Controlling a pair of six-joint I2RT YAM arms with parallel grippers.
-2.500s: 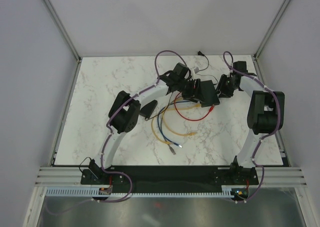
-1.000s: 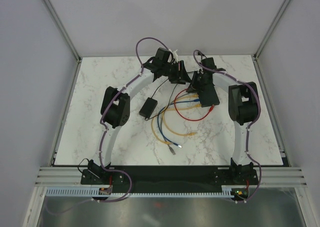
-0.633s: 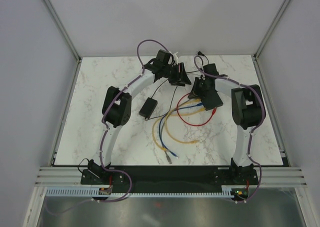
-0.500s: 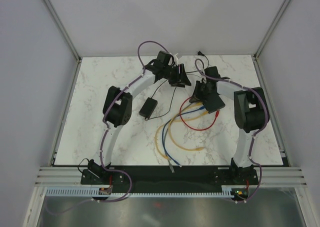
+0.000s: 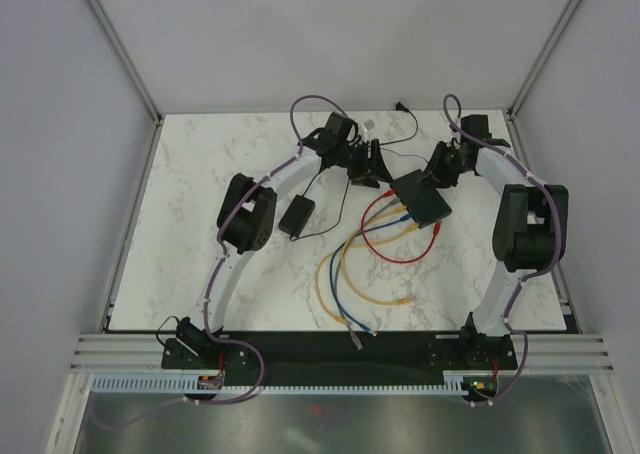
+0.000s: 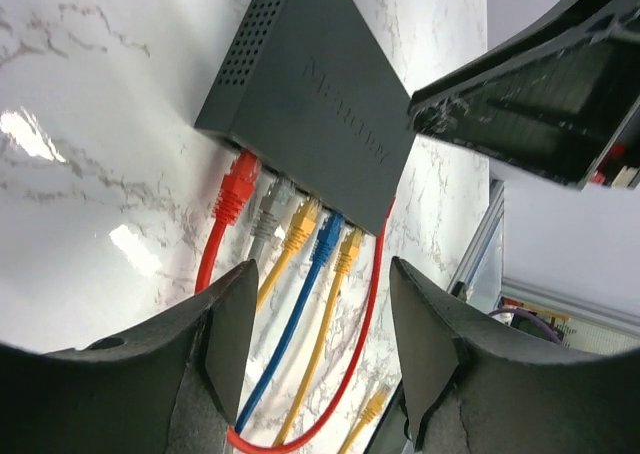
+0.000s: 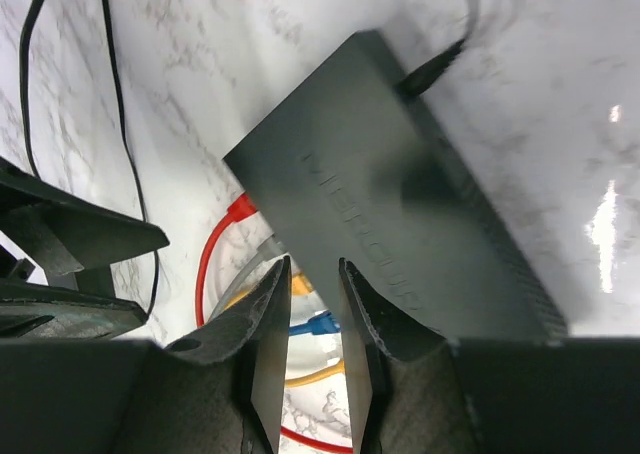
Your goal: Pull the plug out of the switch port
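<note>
Mia: Since half a second back the right gripper (image 5: 438,169) has risen a little and is still over the switch (image 5: 420,196). That box now lies flat on the marble table (image 5: 200,224), its cables (image 5: 350,264) fanned toward the bases. The left gripper (image 5: 375,167) has closed in on its left end.

Tom: So nothing pins it?

Mia: Seems not. From the left wrist, the fingers (image 6: 225,344) stand wide apart and empty. They point at five plugs (image 6: 300,224) packed side by side in the sockets: red, grey, yellow, blue, yellow.

Tom: Jaws that wide could pinch two neighbours at once.

Mia: Or miss the latch tab. From the right wrist, the fingers (image 7: 268,344) are only narrowly apart, gripping nothing, above the switch's socket edge.

Tom: Then a pull would likely drag the whole box, and its power cord (image 7: 440,64), instead of freeing a plug.
</note>
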